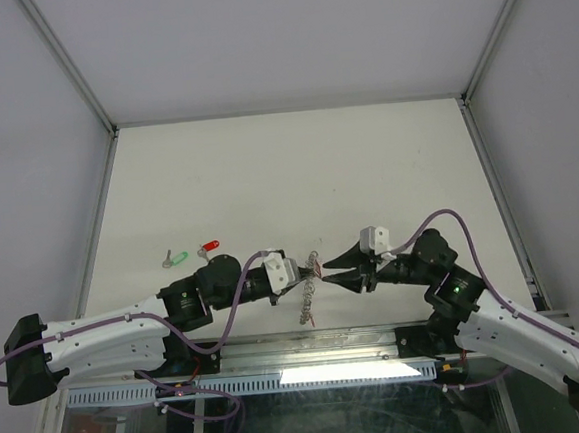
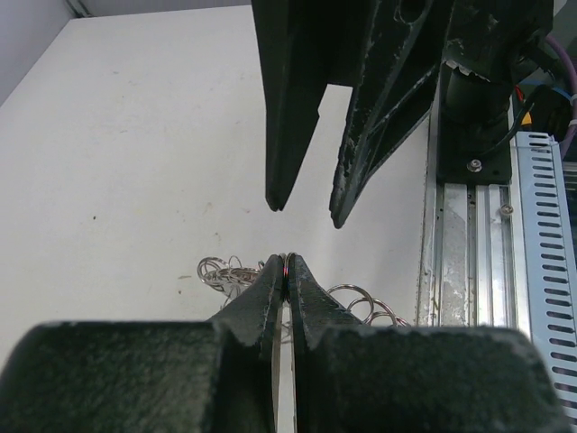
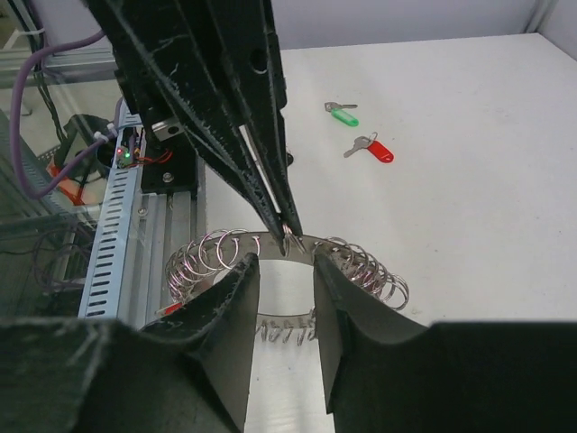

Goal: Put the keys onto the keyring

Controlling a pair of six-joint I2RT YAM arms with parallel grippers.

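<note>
Flat grey fringed metal keyring (image 3: 356, 257) is pinched by closed left gripper (image 3: 288, 230); right gripper (image 3: 286, 262) is held spread beside it; 2 silver keys, green-headed key (image 3: 343, 115) and red-headed key (image 3: 379, 151), are laid farther off.

no readable text anywhere tbh. the green key (image 3: 342, 115) and red key (image 3: 379, 150) have heads too small to show any print, and i can't make out any lettering on the worktop (image 1: 266, 178) either.

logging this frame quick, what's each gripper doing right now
left gripper: shut, pinching the rim of the keyring
right gripper: open, fingers apart, holding nothing
</note>
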